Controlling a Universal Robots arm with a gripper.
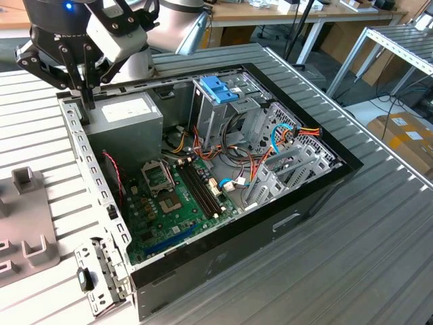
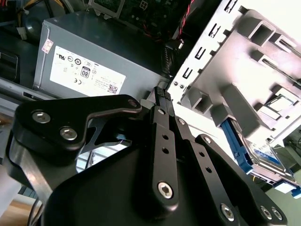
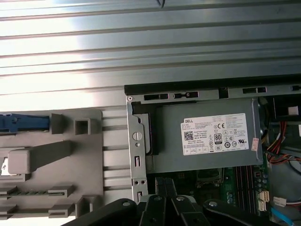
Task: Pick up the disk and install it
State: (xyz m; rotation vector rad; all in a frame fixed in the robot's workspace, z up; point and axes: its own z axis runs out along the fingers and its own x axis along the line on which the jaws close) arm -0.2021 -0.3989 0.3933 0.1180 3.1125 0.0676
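In the exterior view you had one gripper [image 1: 88, 101] at the exterior view's upper left. It hung over a corner of the one open computer case [image 1: 318, 193], just beside the one grey power supply [image 1: 125, 122]. Its two fingers were pressed together into one thin stem, and they held nothing. Inside the case you could count one green motherboard [image 1: 172, 203] and one light-blue bracket [image 1: 220, 88] on top of the metal cage [image 1: 210, 118]. On the ribbed table [image 1: 352, 271], at the exterior view's left, a grey fixture [image 1: 27, 181] showed two upright blocks. In the second wrist view the two black fingers [image 2: 160, 127] met at their tips with no gap between them, close to the perforated wall of the case and the power supply. In the same view the one disk [image 2: 261, 153] lay in the grey fixture outside that wall, with its blue carrier along the edge, apart from the gripper. In the first wrist view you saw one white label on the power supply. There the blue end of the disk [image 3: 23, 122] rested in the fixture on the table, on the other side of the case wall, and nothing touched it.
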